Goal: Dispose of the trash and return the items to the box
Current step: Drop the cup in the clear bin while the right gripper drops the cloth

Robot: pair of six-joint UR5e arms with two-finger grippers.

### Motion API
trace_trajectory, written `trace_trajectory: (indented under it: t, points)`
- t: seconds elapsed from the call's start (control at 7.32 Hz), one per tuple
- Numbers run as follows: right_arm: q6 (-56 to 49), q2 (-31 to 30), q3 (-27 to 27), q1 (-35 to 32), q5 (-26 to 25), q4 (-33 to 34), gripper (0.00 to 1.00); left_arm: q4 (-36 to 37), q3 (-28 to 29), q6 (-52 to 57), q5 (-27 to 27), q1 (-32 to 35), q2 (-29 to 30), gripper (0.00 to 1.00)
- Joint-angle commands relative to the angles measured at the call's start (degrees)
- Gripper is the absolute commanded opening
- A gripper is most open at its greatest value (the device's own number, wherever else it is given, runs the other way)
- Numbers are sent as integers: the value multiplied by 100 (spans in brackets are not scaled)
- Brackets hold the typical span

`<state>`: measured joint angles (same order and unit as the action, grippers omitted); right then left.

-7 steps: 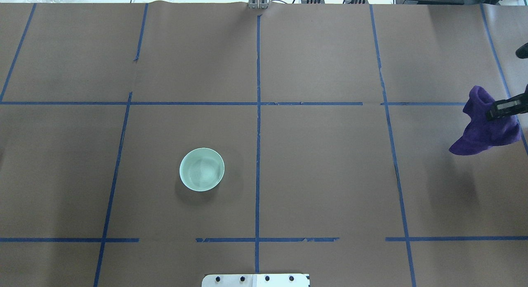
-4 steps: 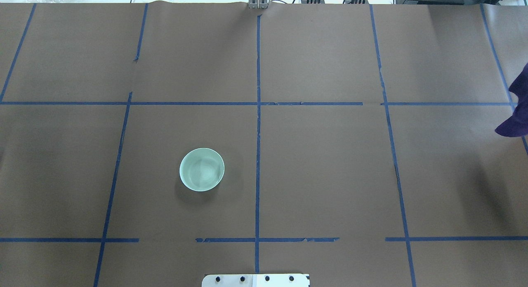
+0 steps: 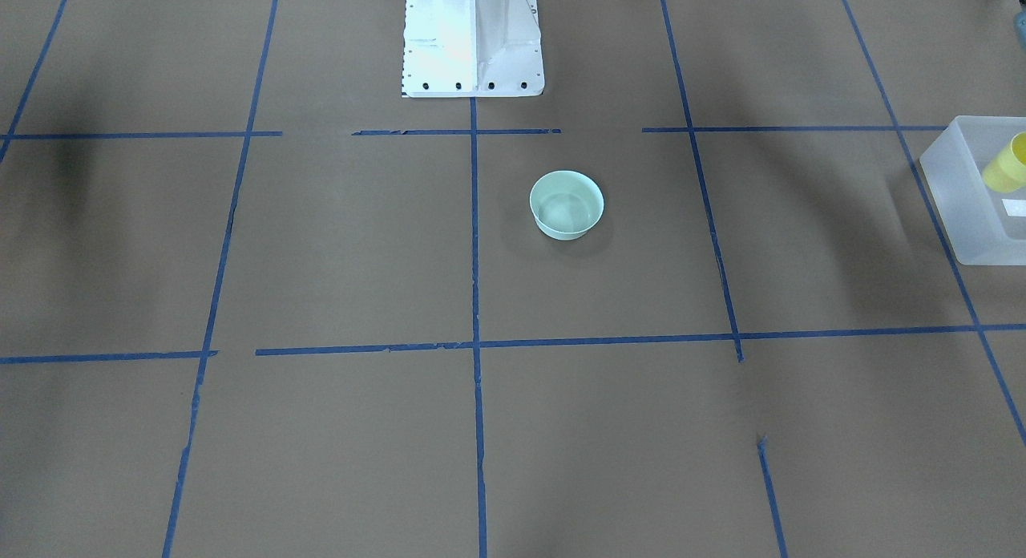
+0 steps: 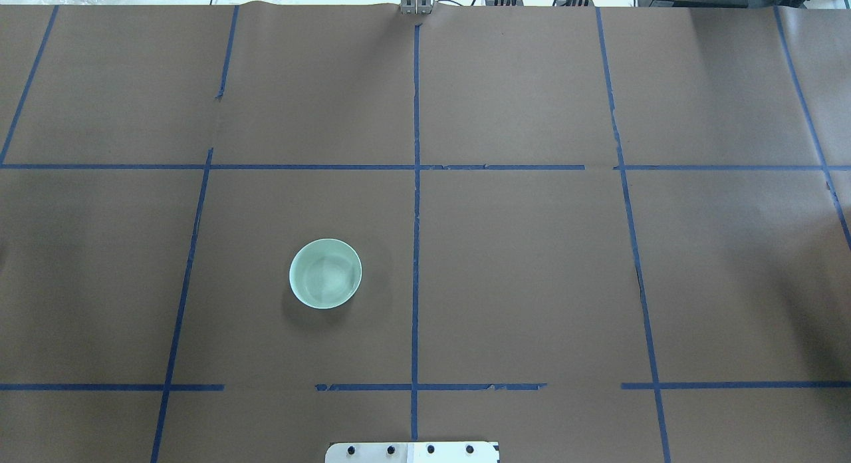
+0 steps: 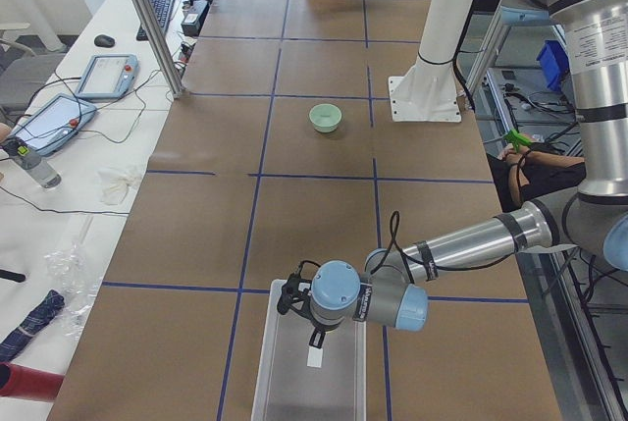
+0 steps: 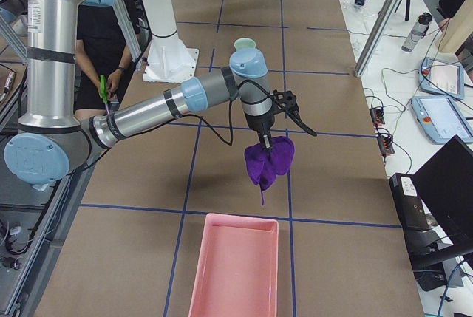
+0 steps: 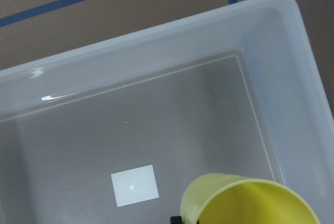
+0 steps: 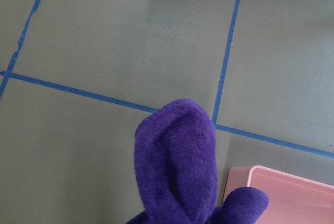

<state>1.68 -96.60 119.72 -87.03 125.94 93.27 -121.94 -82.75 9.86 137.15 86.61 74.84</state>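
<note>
The pale mint-green bowl [image 4: 325,273] stands upright and empty left of the table's middle, right of it in the front view [image 3: 567,205]. The translucent box [image 3: 962,213] sits at the table's left end. My left gripper [image 5: 314,336] hangs over the box [image 5: 285,382], shut on the yellow cup [image 7: 250,200], which tilts above the box's inside [image 3: 1011,163]. My right gripper [image 6: 264,140] is shut on the purple cloth [image 6: 270,162], held in the air near the pink tray [image 6: 235,265]. Neither gripper shows in the overhead view.
The white robot base [image 3: 471,41] stands behind the bowl. The pink tray [image 8: 282,195] lies at the table's right end, just beyond the hanging cloth [image 8: 177,166]. Blue tape lines grid the brown paper.
My right gripper has carried the purple cloth rightward, out of the overhead view. The bowl has not moved.
</note>
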Motion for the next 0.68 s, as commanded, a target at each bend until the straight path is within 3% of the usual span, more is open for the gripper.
trace_trajectory:
  t: [0.0, 0.14, 0.27, 0.55]
  points:
    - [-203, -60, -18, -191, 0, 16, 0, -5, 40, -2, 67, -74, 40, 32]
    - [-221, -69, -10, -278, 0, 25, 0, -13, 49, 7, 23, -74, 170, 74]
    - [-265, -60, -10, -375, 0, 42, 0, -22, 40, 16, 14, -74, 267, 100]
    - [-562, -8, -18, -595, 0, 331, 0, 74, -615, -37, -47, 39, 408, 100]
